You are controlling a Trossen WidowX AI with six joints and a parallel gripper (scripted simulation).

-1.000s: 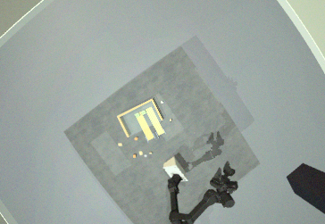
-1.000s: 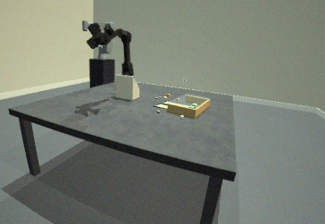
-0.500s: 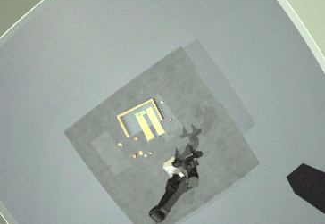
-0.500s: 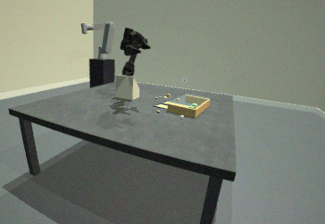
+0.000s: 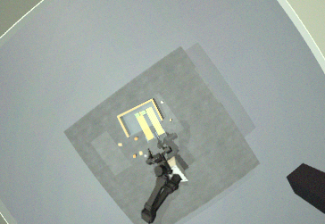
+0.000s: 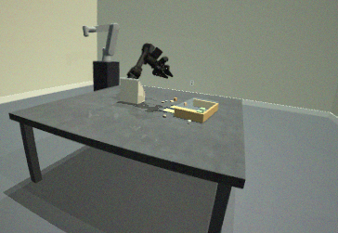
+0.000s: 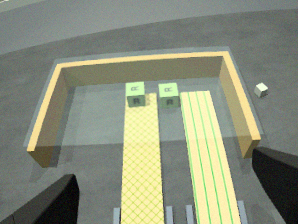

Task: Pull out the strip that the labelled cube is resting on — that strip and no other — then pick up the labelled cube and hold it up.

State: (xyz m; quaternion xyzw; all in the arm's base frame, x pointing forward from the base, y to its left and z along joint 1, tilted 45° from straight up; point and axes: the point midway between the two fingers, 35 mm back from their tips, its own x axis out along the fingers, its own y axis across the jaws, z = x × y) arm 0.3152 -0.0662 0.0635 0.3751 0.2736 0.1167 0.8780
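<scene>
In the wrist view a cross-hatched yellow strip [image 7: 142, 160] lies left and a green-striped yellow strip [image 7: 210, 155] lies right, both running into the open side of a wooden-walled frame. A green cube marked R [image 7: 135, 94] sits on the far end of the cross-hatched strip, toward its left edge. A second green cube marked R [image 7: 169, 95] stands between the two strips, apparently on neither. My gripper [image 7: 168, 171] [image 6: 169, 75] is open and empty, raised above the table on the near side of the frame. The strips' near ends are cut off in the wrist view.
The wooden frame [image 7: 145, 58] [image 6: 188, 114] has walls on three sides and a see-through sheet over it. Short grey guides [image 7: 169, 215] flank the strips. A small pale cube [image 7: 261, 90] lies right of the frame. Several small blocks lie to its left. A beige wedge-shaped block [image 6: 130, 91] stands near the arm.
</scene>
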